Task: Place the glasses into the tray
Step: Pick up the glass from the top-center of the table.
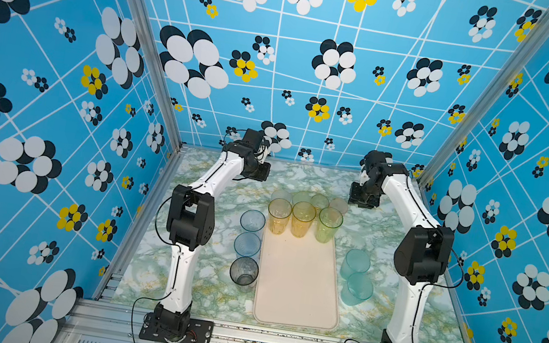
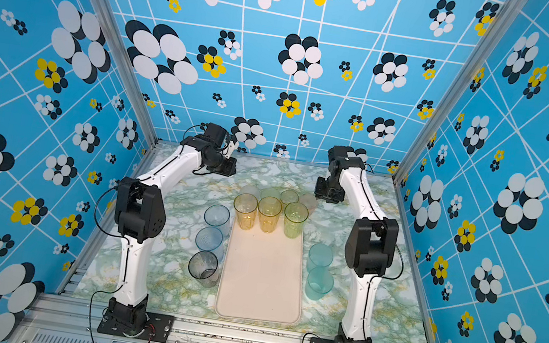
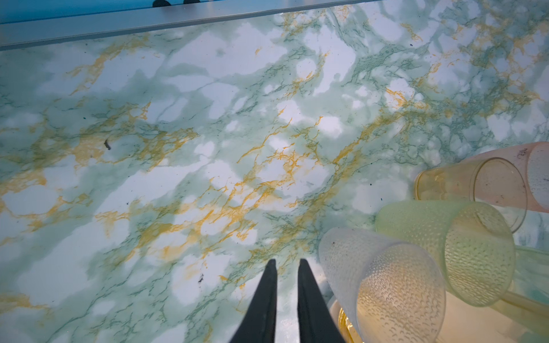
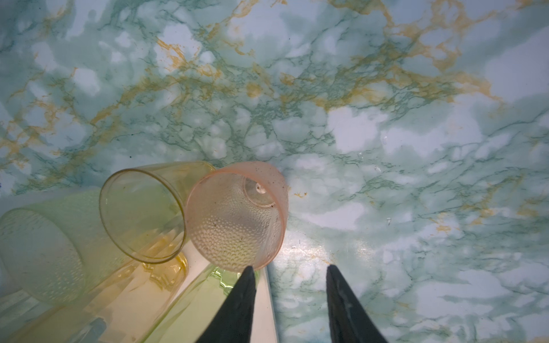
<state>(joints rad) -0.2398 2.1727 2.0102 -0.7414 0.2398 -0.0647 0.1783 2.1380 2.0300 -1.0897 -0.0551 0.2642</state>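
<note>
The flat cream-beige plastic tray (image 1: 298,283) lies nearest, its near part bare. Grey and blue translucent tumblers (image 1: 244,271) stand left of it, teal ones (image 1: 357,288) right; amber and green tumblers (image 1: 302,219) crowd its far end. Beyond, the left gripper (image 3: 286,267) hangs nearly closed, empty; the right gripper (image 4: 289,274) is parted, holding nothing.

Cream tray (image 1: 298,286) lies lengthwise on marbled table (image 1: 392,308). Three tall tumblers (image 1: 302,219) stand at its far end, four short ones (image 1: 309,199) behind. Three tumblers (image 1: 247,249) beside one long edge; two teal tumblers (image 1: 356,277) beside the opposite edge. Both arms reach toward the far wall.
</note>
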